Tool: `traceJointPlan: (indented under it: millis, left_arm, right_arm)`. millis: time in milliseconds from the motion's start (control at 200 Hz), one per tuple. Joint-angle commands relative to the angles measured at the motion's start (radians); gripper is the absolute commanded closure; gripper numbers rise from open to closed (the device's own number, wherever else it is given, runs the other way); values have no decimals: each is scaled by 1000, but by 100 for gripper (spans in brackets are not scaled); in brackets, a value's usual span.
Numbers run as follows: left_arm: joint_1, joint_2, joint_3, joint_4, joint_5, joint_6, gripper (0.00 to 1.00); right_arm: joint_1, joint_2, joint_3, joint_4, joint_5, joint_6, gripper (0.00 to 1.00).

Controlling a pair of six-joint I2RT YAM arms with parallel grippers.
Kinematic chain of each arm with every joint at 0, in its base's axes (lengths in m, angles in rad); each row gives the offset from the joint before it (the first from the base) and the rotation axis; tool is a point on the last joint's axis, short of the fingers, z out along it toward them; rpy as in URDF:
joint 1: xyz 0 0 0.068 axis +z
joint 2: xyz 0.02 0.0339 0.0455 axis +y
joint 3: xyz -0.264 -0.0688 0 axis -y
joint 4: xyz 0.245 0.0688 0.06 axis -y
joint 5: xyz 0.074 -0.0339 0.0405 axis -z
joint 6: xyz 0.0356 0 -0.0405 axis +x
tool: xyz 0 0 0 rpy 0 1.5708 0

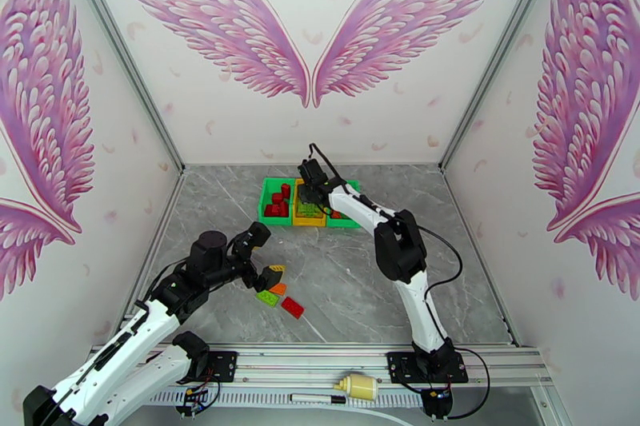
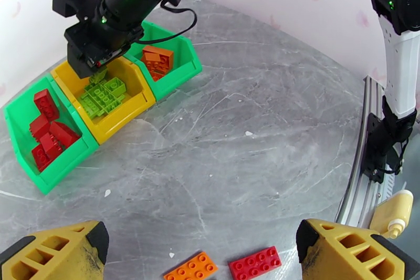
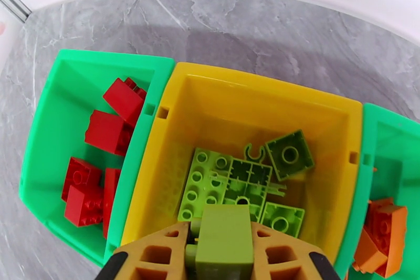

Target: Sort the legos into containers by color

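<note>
Left arm (image 1: 152, 316) folded low, wrist tipped downward; left pincer (image 2: 202, 243) spread wide. Right arm (image 1: 400, 248) stretched forward, elbow raised, wrist bent down; right pincer (image 3: 220, 247) clamped on a lime lego (image 3: 223, 223).

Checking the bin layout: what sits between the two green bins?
The yellow bin, holding lime green bricks, sits between them; the right wrist view shows it.

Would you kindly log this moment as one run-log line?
right fingers: shut on lime brick over yellow bin | left fingers: open by orange brick, red brick
</note>
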Motion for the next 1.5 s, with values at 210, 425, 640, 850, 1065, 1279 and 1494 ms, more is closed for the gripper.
traceJointPlan:
  millis: [210, 425, 640, 850, 1065, 1279, 1494]
  left_arm:
    - [-7, 1, -2, 7, -74, -28, 1]
    - [-7, 38, 55, -82, -178, -48, 1]
    - [-9, 167, 192, -255, -272, -137, 1]
    - [-14, 340, 346, -472, -339, -302, 1]
    - [-31, 496, 441, -604, -318, -419, 1]
    - [-79, 570, 420, -604, -325, -476, 1]
    - [-147, 650, 373, -568, -332, -510, 1]
  right_arm:
    - [1, -92, -35, 33, 1, -35, 36]
    - [23, -307, -311, 172, -25, -75, 23]
    - [56, -550, -584, 240, -62, -59, 14]
    - [75, -767, -774, 197, -89, -54, 8]
    - [105, -910, -877, 136, -137, -89, 2]
    - [155, -982, -928, 99, -172, -130, 0]
    - [169, -1064, -999, 92, -164, -126, 0]
